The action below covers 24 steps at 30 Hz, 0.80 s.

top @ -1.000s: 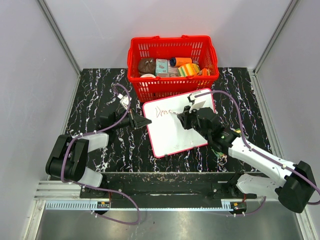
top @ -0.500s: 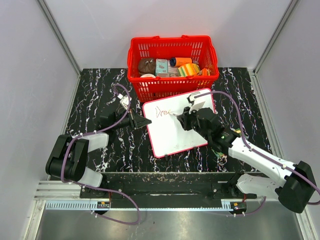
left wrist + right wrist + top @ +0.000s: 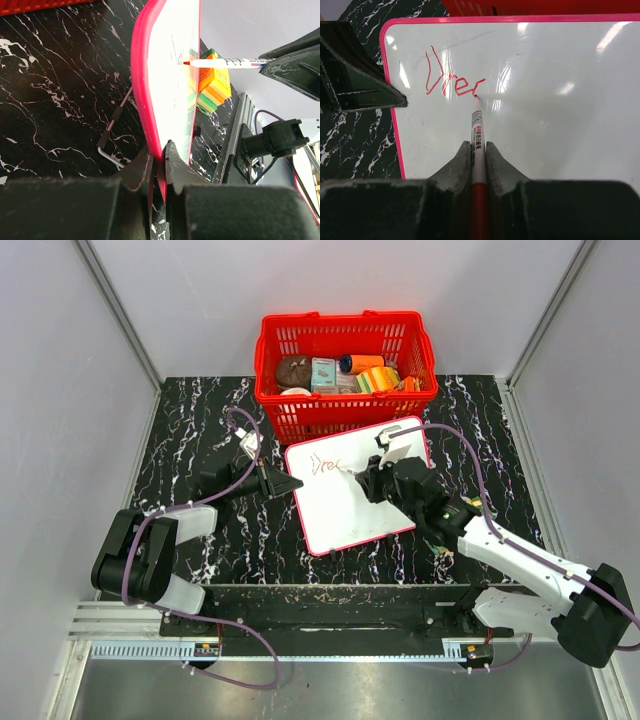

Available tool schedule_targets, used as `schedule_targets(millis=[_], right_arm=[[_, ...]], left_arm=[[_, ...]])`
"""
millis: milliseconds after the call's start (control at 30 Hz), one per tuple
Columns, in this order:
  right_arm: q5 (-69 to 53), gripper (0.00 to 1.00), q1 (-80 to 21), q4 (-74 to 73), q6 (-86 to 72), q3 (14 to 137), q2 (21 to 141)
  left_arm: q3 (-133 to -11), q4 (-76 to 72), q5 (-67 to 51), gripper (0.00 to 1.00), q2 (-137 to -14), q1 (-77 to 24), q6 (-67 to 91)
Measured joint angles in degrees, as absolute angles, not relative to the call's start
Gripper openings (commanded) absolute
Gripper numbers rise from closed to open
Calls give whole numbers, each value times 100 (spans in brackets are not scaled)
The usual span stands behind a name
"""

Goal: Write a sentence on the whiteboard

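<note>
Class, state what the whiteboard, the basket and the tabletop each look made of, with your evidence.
Whiteboard: glossy coated panel, light glare shows; pink rim probably plastic. Basket: red moulded plastic, lattice walls. Tabletop: black, white-veined marble look, possibly printed laminate.

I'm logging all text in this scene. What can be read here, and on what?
"Dre" and a half-made fourth letter: red writing on the whiteboard.
Marker: print on the barrel, too small to read.
Packets in the basket: labels too small to read.
</note>
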State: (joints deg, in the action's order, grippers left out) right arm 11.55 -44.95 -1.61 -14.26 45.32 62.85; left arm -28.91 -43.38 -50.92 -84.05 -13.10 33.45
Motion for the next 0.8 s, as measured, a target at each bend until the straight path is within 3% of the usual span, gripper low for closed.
schedule_targets(millis=[800], right_arm=[[1542,0,-4495,-121,-1372,4735,6469]], left_arm=[[-2891,-4296,-5054,0,-8405,-1310,3347]])
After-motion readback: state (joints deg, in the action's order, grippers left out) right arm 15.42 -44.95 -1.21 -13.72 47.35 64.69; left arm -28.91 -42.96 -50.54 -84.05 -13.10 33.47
